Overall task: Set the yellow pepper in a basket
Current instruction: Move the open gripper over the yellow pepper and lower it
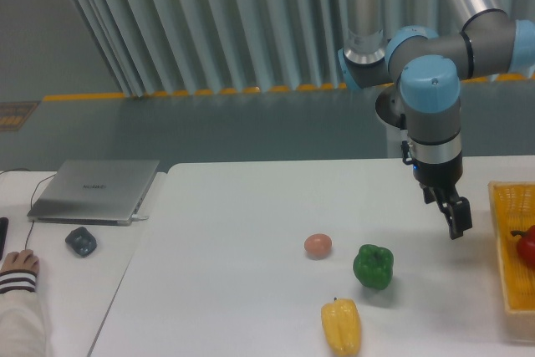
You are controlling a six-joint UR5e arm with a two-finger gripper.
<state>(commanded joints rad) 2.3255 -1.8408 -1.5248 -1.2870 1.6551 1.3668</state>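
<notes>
The yellow pepper (341, 326) lies on the white table near the front edge, stem pointing away from the camera. At the right edge stands the yellow-orange mesh basket (506, 248), partly cut off by the frame. My gripper (456, 216) hangs above the table just left of the basket, up and to the right of the yellow pepper and well clear of it. Its dark fingers overlap from this angle, so the gap between them cannot be read. Nothing is held between them.
A green pepper (373, 266) stands between the yellow pepper and the gripper. A small pinkish round object (318, 245) sits left of it. A red pepper (527, 245) lies in the basket. A laptop (94, 190), a dark mouse (81, 242) and a person's hand (18, 263) are at the far left.
</notes>
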